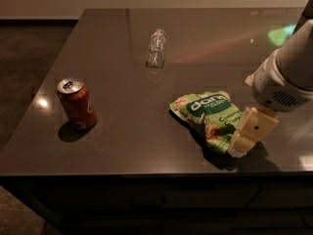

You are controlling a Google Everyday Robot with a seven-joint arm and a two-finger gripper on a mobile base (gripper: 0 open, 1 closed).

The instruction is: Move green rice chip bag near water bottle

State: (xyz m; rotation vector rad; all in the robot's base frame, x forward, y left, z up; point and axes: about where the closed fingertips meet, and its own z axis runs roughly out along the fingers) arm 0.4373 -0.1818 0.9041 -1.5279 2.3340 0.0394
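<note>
Lower right of frame: my gripper (pixel 240 142) sits at the right edge of the green rice chip bag (pixel 208 115); I cannot tell its grip state. Step, I judge: securing the bag. Next: carry it up-left over the worktop (pixel 127 121) toward the water bottle (pixel 156 48)

Light: dim, from above.
Glare: white spot on the surface (pixel 122 131) by the soda can (pixel 77 104).
Shadows: dark under the soda can and under the gripper (pixel 240 147), at the green rice chip bag's (pixel 210 114) right edge.
</note>
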